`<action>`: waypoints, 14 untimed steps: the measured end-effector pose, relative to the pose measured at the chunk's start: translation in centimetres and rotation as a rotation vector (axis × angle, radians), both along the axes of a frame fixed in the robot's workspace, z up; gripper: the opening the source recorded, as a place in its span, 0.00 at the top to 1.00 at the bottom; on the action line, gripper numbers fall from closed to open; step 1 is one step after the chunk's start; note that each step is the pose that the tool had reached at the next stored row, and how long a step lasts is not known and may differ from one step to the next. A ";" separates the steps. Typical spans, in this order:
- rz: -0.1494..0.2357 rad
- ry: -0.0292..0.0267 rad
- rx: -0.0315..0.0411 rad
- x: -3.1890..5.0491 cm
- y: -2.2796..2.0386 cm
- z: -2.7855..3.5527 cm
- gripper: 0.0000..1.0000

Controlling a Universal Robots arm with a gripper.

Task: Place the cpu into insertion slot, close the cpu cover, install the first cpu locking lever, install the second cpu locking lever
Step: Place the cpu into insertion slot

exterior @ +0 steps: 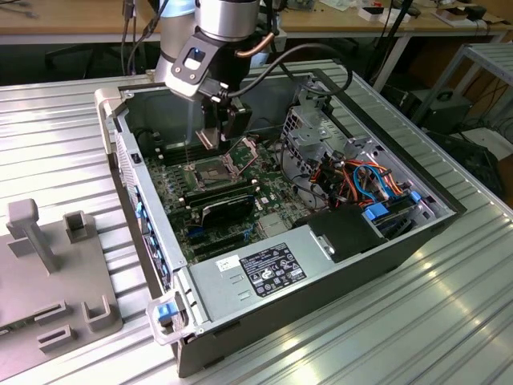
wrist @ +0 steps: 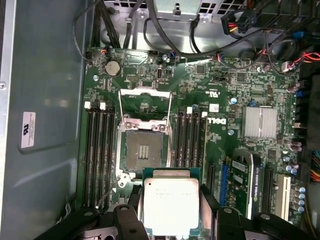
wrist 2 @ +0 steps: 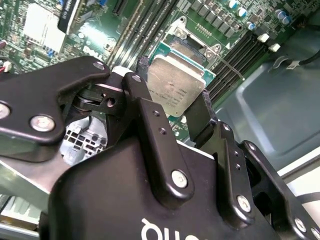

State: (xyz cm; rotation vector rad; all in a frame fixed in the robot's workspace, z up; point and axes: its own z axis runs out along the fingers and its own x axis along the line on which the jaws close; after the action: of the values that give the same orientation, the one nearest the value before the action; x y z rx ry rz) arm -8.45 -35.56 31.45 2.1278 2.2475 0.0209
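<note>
Between the black fingers (wrist 2: 150, 112) of the claw (wrist 2: 172, 97) we see the cpu (wrist 2: 176, 82), pinched by two opposite edges with its silvery metal top facing the wrist cameras. So the claw is narrowed around the chip, which rides in the air and is not yet seated.

Just beyond it in the first wrist view lies the insertion slot (wrist: 144, 150), its dark centre bare. The cpu cover (wrist: 145, 92) is swung back on the slot's far side, and long black memory slots (wrist: 97, 150) flank it on the green motherboard (wrist: 225, 100).

We judge the main risk to be misalignment. If the chip goes down offset, rotated or tilted, it could rest on the silver rim or press unevenly on the socket contacts. The edge grip is slight, so a brush against the raised cover might shift the chip.

The first wrist view gives us the slot whole, where the second wrist view has the chip half across it. The exterior view adds height: the claw hangs clear above the board inside the open computer case (exterior: 337, 265), which stands on the ribbed metal table (exterior: 417, 329).
</note>
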 end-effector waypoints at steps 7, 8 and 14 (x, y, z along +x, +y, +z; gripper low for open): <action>-0.028 0.0028 -0.0001 0.67 0.42 -1.46 0.45; -0.028 0.0029 0.0001 0.68 0.53 -1.66 0.45; -0.028 0.0029 0.0027 0.80 1.33 -3.32 0.45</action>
State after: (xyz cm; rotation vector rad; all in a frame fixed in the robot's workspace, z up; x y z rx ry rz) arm -7.65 -34.23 28.12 2.1618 2.2202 0.0198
